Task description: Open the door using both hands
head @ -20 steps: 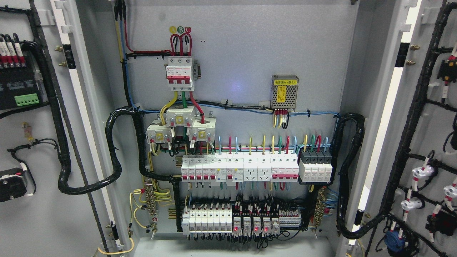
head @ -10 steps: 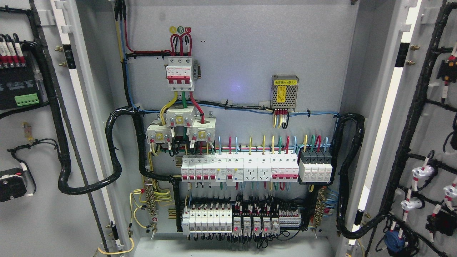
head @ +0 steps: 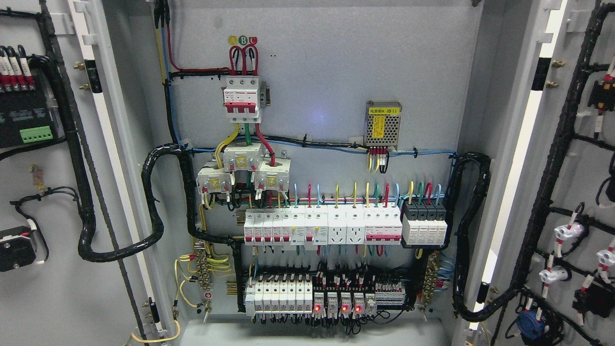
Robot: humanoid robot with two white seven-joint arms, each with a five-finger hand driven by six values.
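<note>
An electrical cabinet fills the head view with both doors swung wide. The left door [head: 53, 298] shows its inner face with black cable looms and a green connector block. The right door [head: 584, 173] also shows its inner face, with black looms and white fittings. Between them the grey back panel [head: 331, 62] carries a red-and-white main breaker [head: 242, 98], rows of white breakers [head: 322, 226] and a lower terminal row [head: 312, 298] with red lights. Neither of my hands nor any arm is visible.
Thick black cable loops hang at the left hinge side [head: 153, 202] and the right hinge side [head: 468, 230]. A small metal power supply [head: 383, 124] sits on the panel's upper right. The cabinet floor [head: 312, 334] shows at the bottom.
</note>
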